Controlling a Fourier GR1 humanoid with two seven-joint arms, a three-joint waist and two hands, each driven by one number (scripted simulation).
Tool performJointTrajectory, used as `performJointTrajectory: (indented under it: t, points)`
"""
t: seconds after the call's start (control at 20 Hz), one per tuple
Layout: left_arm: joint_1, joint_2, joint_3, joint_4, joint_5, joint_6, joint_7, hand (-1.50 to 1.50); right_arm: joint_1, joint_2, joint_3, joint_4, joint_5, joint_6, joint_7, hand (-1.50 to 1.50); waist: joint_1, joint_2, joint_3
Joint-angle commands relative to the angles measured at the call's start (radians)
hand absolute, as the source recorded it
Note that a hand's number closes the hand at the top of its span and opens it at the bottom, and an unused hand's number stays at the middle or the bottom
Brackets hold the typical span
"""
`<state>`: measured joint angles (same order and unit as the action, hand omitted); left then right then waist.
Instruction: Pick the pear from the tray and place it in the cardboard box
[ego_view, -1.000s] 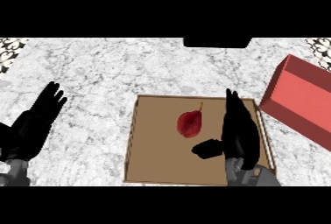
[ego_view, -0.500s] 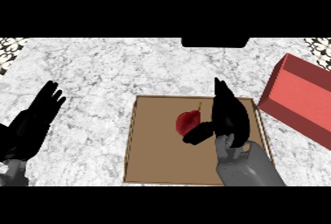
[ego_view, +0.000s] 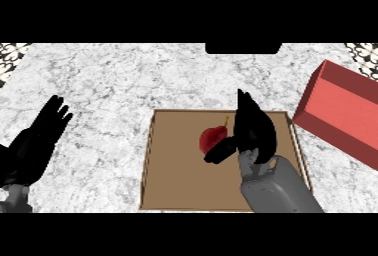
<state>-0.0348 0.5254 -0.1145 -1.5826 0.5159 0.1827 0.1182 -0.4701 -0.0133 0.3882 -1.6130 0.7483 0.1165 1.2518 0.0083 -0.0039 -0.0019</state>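
Below, the parts are listed from largest to smallest, each located relative to the tray. White-and-grey marbled tabletop (ego_view: 148, 75): extends on all sides of the tray and carries it. Tray (ego_view: 173, 185): a flat brown rectangle with a thin raised rim, lying at the centre of the head view. Cardboard box (ego_view: 341, 117): shown red, standing off the tray's right side and just beside its upper right corner, tilted so that its long side runs diagonally away from the tray. Right forearm (ego_view: 279, 192): grey, rising from the lower edge over the tray's lower right part. Left hand (ego_view: 33, 145): black, well to the left of the tray over the tabletop, fingers straight and spread, pointing up and holding nothing. Right hand (ego_view: 252, 130): black, above the tray's right half, fingers straight and pointing to the tray's far edge, thumb angled left and down across the pear; nothing is enclosed in it. Pear (ego_view: 212, 138): dark red with a thin stem, lying on the tray's upper middle, touching or just left of the right hand and partly hidden by its thumb.
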Motion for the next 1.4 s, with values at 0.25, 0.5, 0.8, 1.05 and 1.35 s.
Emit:
performJointTrajectory:
  t: [0.25,0.5,0.8,1.05,1.35]
  points:
    - [-0.018,-0.014,0.013,-0.027,-0.012,0.007,0.047,0.00,-0.139,0.013,0.007,0.064,-0.009,0.044,0.236,-1.50,0.000,0.000,0.001]
    - [0.007,-0.008,0.042,0.001,-0.013,-0.029,0.009,0.00,-0.109,0.013,0.002,0.170,-0.001,0.012,0.194,-1.50,0.001,0.004,0.001]
    - [-0.028,-0.015,0.040,-0.006,-0.019,-0.026,0.052,0.00,-0.183,0.013,-0.020,0.197,-0.047,0.042,0.236,-1.50,-0.003,0.002,0.001]
    - [-0.027,-0.027,0.036,-0.004,-0.026,-0.043,0.045,0.00,-0.181,0.013,0.013,0.276,-0.062,-0.001,0.235,-1.50,0.004,0.004,0.001]
    - [-0.029,-0.011,0.085,0.027,-0.018,-0.072,0.030,0.00,-0.219,0.013,0.011,0.345,-0.082,-0.032,0.229,-1.50,0.006,0.004,0.001]
